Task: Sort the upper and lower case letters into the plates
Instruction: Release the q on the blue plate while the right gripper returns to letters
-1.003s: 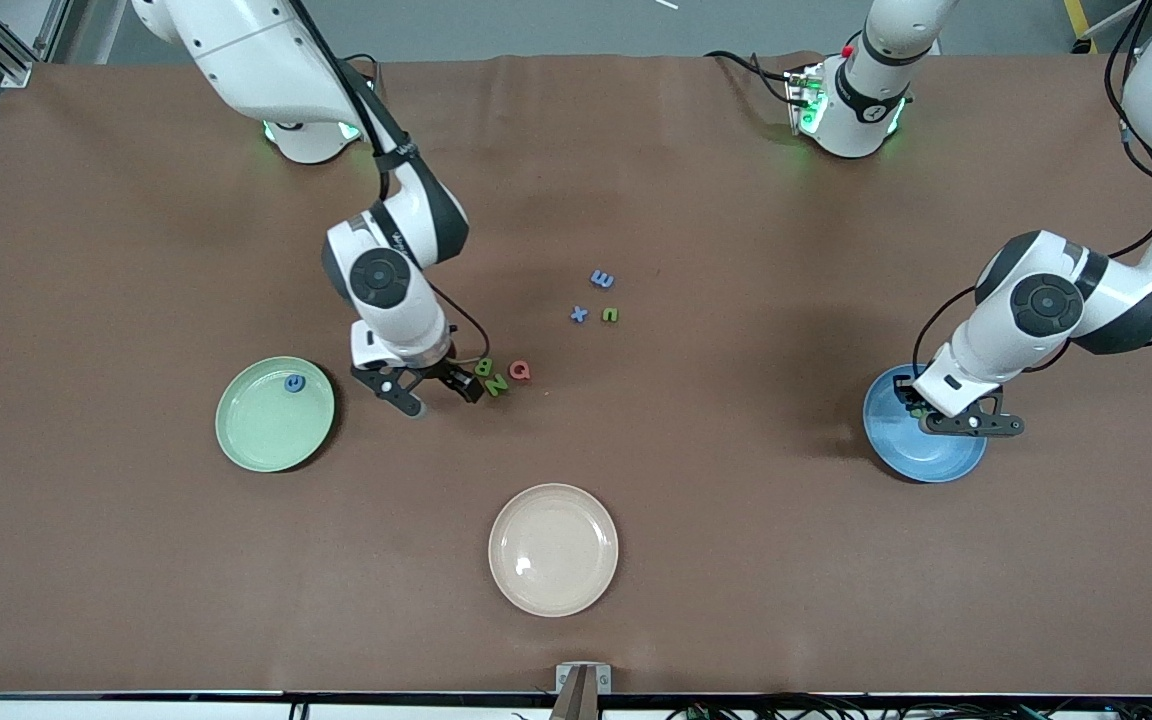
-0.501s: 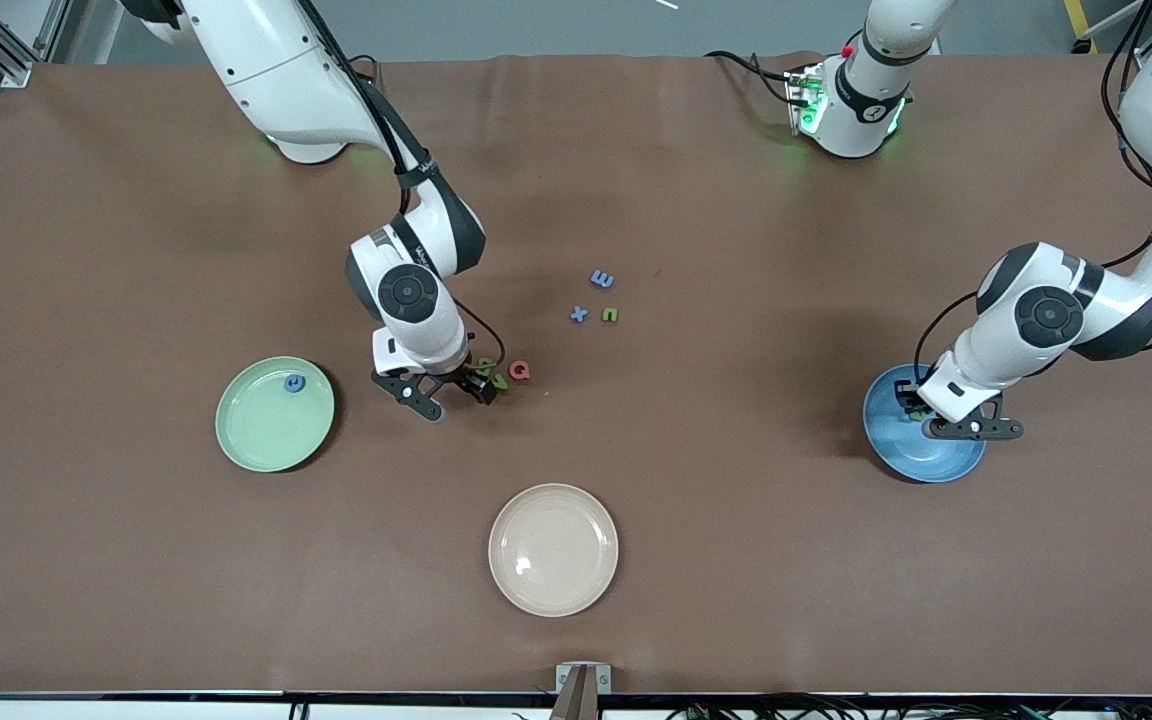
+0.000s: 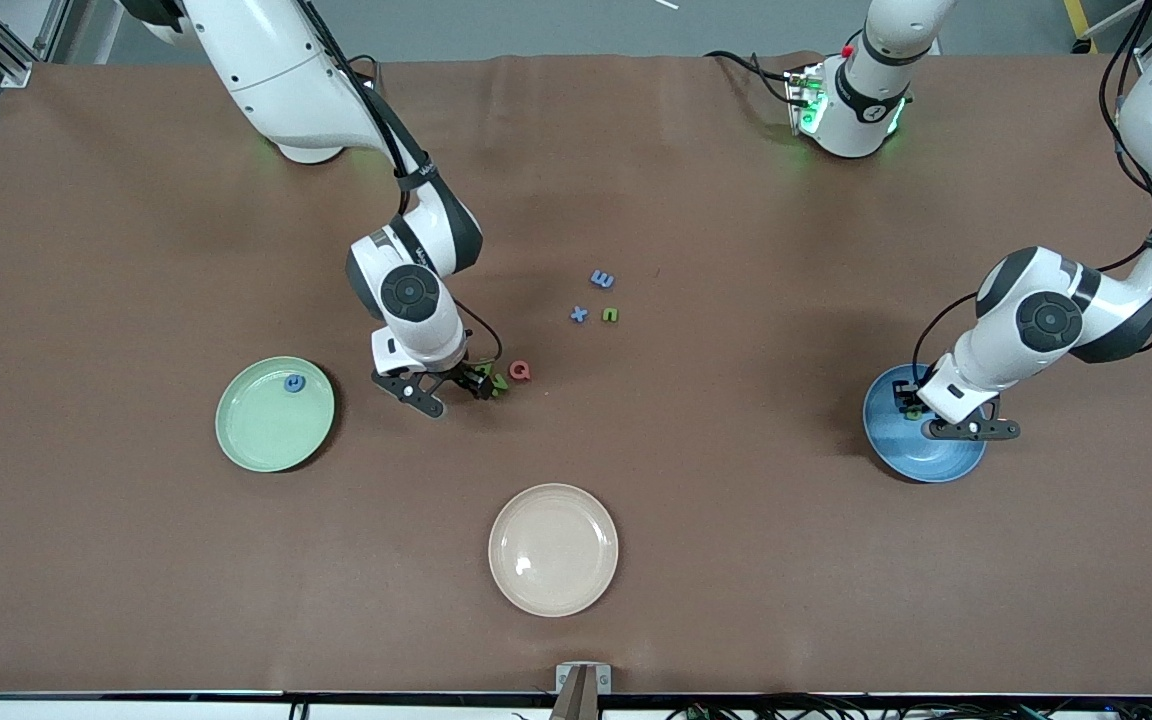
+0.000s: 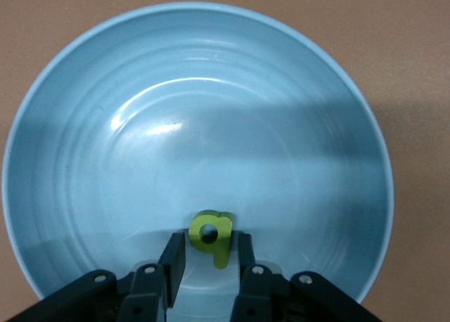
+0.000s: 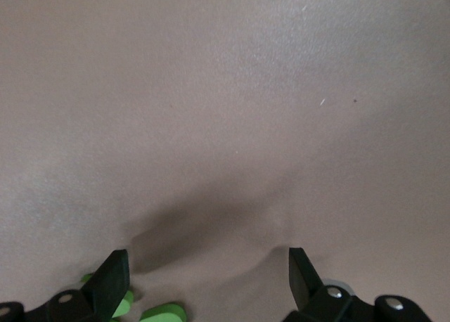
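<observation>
Left tool: the left tool (image 4: 208,255) is low over the round sky-blue plate (image 3: 946,465), and the wrist view has a small lime-green foam lower-case letter (image 4: 211,236) sitting between its 2 black fingers (image 4: 173,255); whether they pinch it or have let go I cannot tell, though the letter looks to be lying on the plate floor, so I read this as the drop-off
Blue plate: toward the left arm's end of the brown counter (image 3: 736,560), holding only that 1 green letter, which suggests this is one case's home
Right tool: the right tool (image 3: 448,390) is down at the counter with its jaws spread wide and nothing between them, right beside 2 green foam letters (image 5: 144,309) that show at the edge of its wrist view; my guess is it is lining up on one of them
Letter cluster: a red foam Q (image 3: 520,372) lies just beside the green ones, touching or nearly so, so a clean pick may need care not to nudge it
Loose letters: a blue foam letter (image 3: 602,279), a blue foam x (image 3: 578,314) and a small green foam letter (image 3: 610,315) sit farther from the front camera, mid-counter, not yet sorted
Green plate: the round pale mint-green plate (image 3: 256,440) toward the right arm's end carries 1 small blue foam letter (image 3: 293,383) near its rim
Beige plate: the round cream-beige plate (image 3: 553,575), nearest the front camera, holds nothing
Progress: early going, I'd say, with 2 letters plated and 6 on the counter
</observation>
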`<action>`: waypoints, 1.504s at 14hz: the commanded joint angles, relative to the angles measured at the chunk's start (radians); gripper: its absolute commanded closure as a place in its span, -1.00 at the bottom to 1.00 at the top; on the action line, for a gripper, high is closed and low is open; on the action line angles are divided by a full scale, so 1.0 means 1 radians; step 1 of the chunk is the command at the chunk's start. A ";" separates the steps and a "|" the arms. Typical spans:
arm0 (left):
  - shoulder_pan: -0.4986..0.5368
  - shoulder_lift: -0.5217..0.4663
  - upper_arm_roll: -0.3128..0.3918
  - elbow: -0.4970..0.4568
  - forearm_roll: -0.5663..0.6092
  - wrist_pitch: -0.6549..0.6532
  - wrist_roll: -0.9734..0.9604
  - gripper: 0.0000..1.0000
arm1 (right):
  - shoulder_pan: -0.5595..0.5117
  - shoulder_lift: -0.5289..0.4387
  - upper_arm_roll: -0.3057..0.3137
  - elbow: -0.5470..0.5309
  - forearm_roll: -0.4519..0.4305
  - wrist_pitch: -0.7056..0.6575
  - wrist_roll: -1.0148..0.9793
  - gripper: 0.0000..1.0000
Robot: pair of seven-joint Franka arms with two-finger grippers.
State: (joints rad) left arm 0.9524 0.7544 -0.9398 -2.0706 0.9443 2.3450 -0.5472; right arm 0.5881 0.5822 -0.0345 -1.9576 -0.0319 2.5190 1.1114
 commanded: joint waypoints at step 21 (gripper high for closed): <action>-0.613 -0.018 -0.277 0.092 -0.179 -0.308 -1.314 -1.00 | 0.050 -0.013 -0.002 -0.029 -0.017 0.018 0.054 0.36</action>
State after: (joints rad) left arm 0.3789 0.7372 -1.2434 -1.9958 0.7810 2.0546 -1.7018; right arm 0.6534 0.5744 -0.0418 -1.9675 -0.0324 2.5343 1.1738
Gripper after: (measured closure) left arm 0.000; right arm 0.511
